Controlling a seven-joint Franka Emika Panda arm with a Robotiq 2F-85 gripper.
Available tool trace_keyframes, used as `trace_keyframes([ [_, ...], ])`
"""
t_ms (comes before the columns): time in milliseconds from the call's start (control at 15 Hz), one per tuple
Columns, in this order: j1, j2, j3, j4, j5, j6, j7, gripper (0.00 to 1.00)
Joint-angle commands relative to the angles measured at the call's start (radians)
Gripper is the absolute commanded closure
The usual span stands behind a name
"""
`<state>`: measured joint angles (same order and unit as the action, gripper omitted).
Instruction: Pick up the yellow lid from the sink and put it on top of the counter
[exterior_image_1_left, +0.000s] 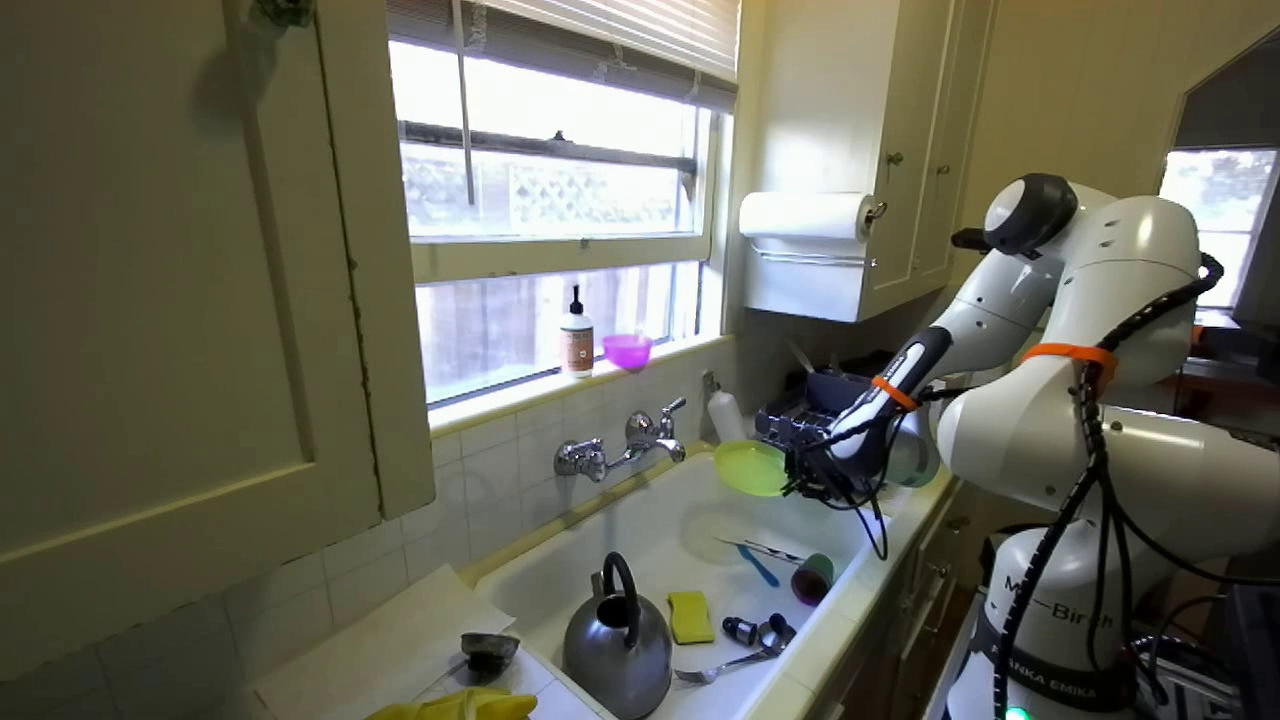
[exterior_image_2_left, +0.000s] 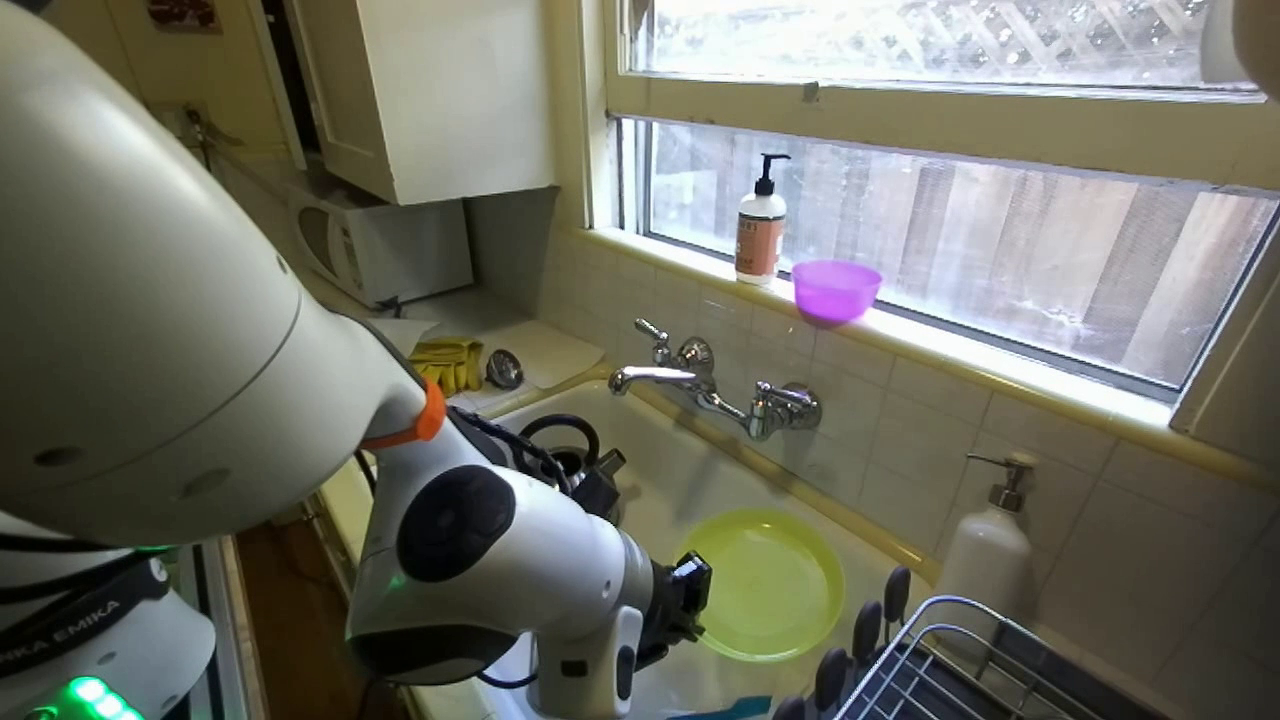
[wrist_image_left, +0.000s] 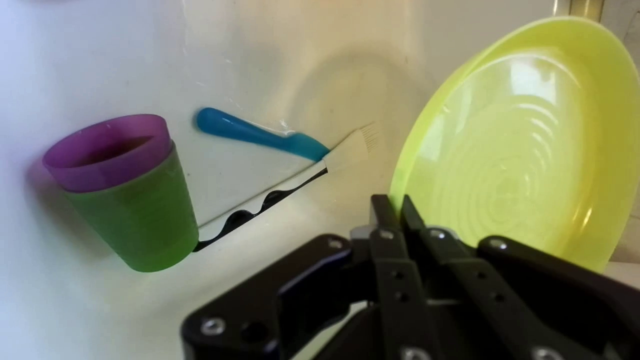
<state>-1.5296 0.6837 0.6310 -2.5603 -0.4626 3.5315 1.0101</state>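
Right of the wrist view, the round, translucent yellow-green plastic lid (wrist_image_left: 515, 150) tilts over the glossy white sink (wrist_image_left: 250, 60). The black end effector (wrist_image_left: 394, 200), lower centre, is drawn nearly together, pinching the lid's thin rim at one edge. So narrow and off-centre a hold on slick plastic could let the lid pivot or slip, perhaps onto the tapered green plastic cup (wrist_image_left: 135, 215) at left. Swung toward the pale tiled wall (exterior_image_1_left: 835, 630), it might snag the silvery wire dish rack (exterior_image_2_left: 960, 670) at the lower right of an exterior view. Fine concentric ridges ring the lid's shallow, shiny face.
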Motion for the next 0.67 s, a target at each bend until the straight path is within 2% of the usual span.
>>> trace_keyframes([
  [0, -0.026, -0.003, 0.022, 0.018, 0.016, -0.075, 0.049, 0.99],
  [267, -0.048, 0.0, 0.034, 0.037, 0.013, -0.141, 0.078, 0.99],
  [600, -0.063, -0.013, 0.026, 0.032, 0.016, -0.146, 0.1, 0.99],
])
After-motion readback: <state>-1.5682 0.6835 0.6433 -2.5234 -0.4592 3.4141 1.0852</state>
